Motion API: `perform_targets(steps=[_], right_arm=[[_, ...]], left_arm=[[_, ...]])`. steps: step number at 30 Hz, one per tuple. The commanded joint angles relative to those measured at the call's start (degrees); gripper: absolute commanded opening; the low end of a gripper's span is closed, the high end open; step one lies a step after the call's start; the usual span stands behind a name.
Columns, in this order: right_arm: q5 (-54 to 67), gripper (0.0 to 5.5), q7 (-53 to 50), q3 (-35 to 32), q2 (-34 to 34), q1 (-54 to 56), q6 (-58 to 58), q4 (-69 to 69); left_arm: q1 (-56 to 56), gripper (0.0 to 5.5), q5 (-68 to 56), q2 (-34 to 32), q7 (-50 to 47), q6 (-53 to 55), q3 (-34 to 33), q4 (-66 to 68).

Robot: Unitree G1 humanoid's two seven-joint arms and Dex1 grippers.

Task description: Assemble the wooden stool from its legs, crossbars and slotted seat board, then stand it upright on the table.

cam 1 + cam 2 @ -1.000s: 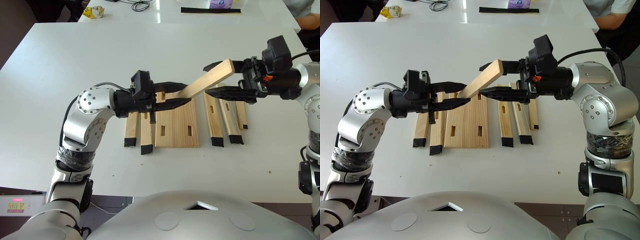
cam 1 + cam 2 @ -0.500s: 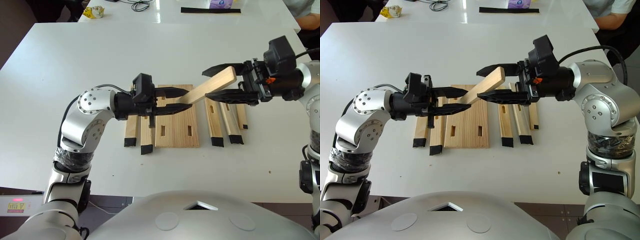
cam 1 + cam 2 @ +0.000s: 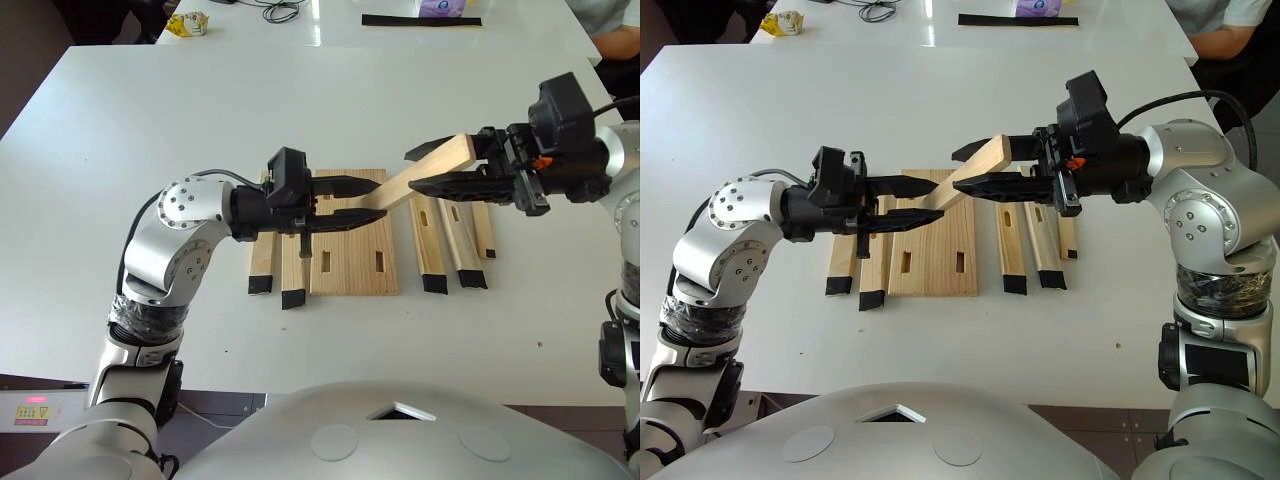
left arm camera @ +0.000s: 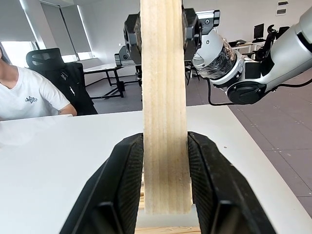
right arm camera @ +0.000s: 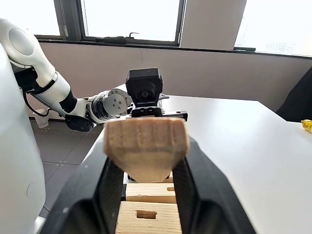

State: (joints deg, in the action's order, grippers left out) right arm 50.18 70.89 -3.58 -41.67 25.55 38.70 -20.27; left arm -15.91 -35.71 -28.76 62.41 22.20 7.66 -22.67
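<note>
— we see the desk (image 3: 120, 130) lit brightly and evenly from above. any glare?
— we find a white streak reflected on the second desk (image 3: 320, 35) beyond its far edge.
— shadows?
— we see only thin, soft ones along the near ends of the seat board (image 3: 350, 255) and the legs (image 3: 432, 250) lying beside it.
— and the wrist views?
— behind the wooden bar (image 5: 146, 144) the windows (image 5: 131, 17) are washed out to white, and the wall (image 5: 219, 73) below them looks dim. in the left wrist view, daylight comes from a window (image 4: 12, 53) at the side, and we see a pale sheen on the desk there.
</note>
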Motion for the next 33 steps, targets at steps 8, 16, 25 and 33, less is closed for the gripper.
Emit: perform_targets(steps=[8, 16, 25, 33], right_arm=[[-3.2, 1.31, 1.6, 2.2, -2.3, -0.7, -2.0, -0.8], [-7.0, 1.31, 1.8, 3.2, -2.7, -1.0, -5.0, -0.1], [-21.5, 1.31, 4.8, 5.2, -6.6, 0.7, -18.7, 10.5], [-34.2, 1.31, 10.5, 7.5, -10.4, -0.5, -37.1, 26.8]], left_arm=[[-0.8, 1.32, 2.9, 0.6, -0.9, -2.3, 0.6, 1.9], [1.1, 2.17, 7.1, -1.9, 0.6, -3.1, 3.1, 3.6], [4.2, 3.29, 13.3, -0.4, -4.5, -9.2, 2.7, 6.3], [7.0, 3.30, 15.0, 1.1, -10.1, -10.9, 2.1, 5.2]])
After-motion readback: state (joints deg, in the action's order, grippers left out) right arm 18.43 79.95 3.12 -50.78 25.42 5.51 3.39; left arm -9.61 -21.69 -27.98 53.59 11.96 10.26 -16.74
